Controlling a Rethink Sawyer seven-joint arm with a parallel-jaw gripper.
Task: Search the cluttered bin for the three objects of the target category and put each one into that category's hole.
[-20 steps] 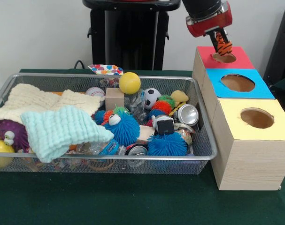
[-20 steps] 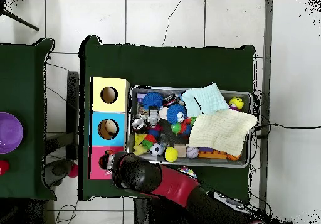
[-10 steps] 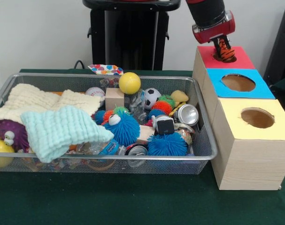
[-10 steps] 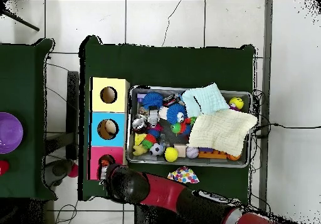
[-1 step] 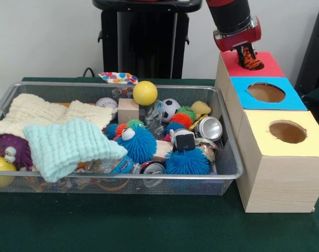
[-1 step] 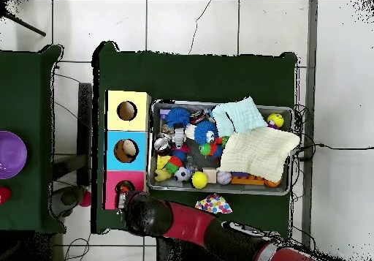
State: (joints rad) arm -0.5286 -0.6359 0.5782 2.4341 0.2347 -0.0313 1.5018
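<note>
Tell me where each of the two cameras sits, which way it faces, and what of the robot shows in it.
Front view: sits across the table, angled down, facing the mesh bin and three boxes; the arm's end and gripper with an orange striped toy show over the red box.
Overhead view: looks straight down; the red and black arm enters from the bottom edge.
Shared: bin, yellow ball, red, blue and yellow boxes.

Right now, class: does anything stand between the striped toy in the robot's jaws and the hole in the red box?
Nothing visible does. The orange and black striped toy hangs from the gripper directly over the hole in the red box, its lower end at the opening, with no other object over it.
</note>
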